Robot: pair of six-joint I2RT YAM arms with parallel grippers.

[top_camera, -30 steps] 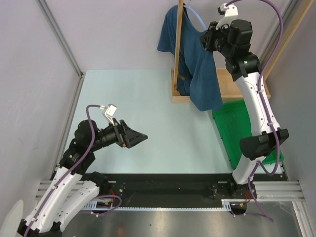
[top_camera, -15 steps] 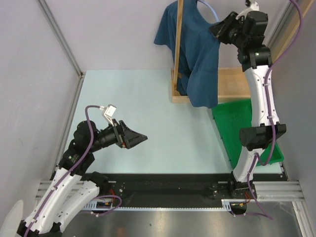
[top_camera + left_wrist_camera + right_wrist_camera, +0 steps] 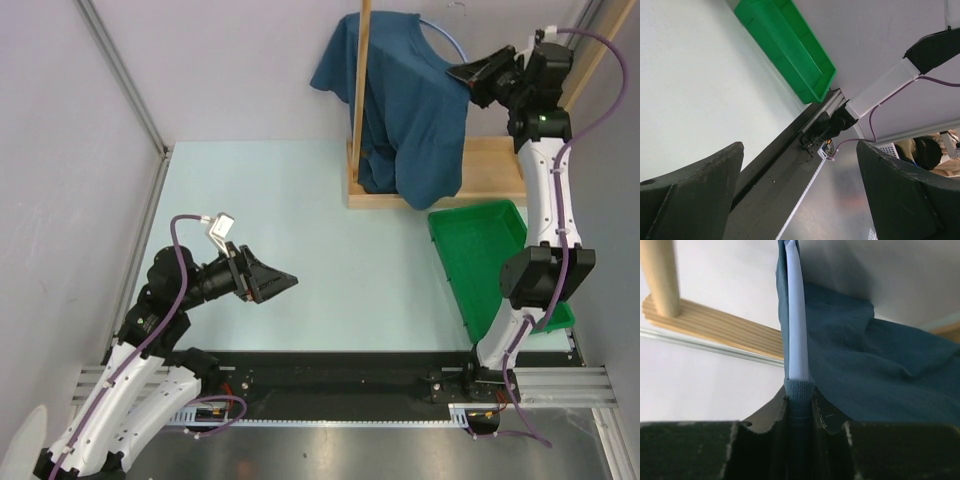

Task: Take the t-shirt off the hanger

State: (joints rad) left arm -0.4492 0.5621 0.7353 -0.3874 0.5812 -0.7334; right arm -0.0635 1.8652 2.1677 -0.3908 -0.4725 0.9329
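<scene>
The dark teal t-shirt (image 3: 410,100) hangs on the pale blue hanger (image 3: 447,32) at the wooden rack, at the back, just right of centre in the top view. My right gripper (image 3: 456,73) is raised at the shirt's right shoulder. In the right wrist view it (image 3: 800,395) is shut on the shirt's ribbed neck edge (image 3: 800,390). The hanger's pale arm (image 3: 797,315) rises straight out of that pinched cloth, and the rest of the shirt (image 3: 875,370) spreads to the right. My left gripper (image 3: 290,283) is open and empty, well above the left part of the table (image 3: 800,200).
The rack's upright post (image 3: 360,90) stands in front of the shirt, on a wooden base (image 3: 490,170). A green tray (image 3: 480,260) lies just in front of the base and also shows in the left wrist view (image 3: 790,45). Grey walls close in left and right.
My right gripper has moved to the right, drawing the shirt's shoulder and the hanger end with it. The shirt now spreads wider. The left arm has not moved.
</scene>
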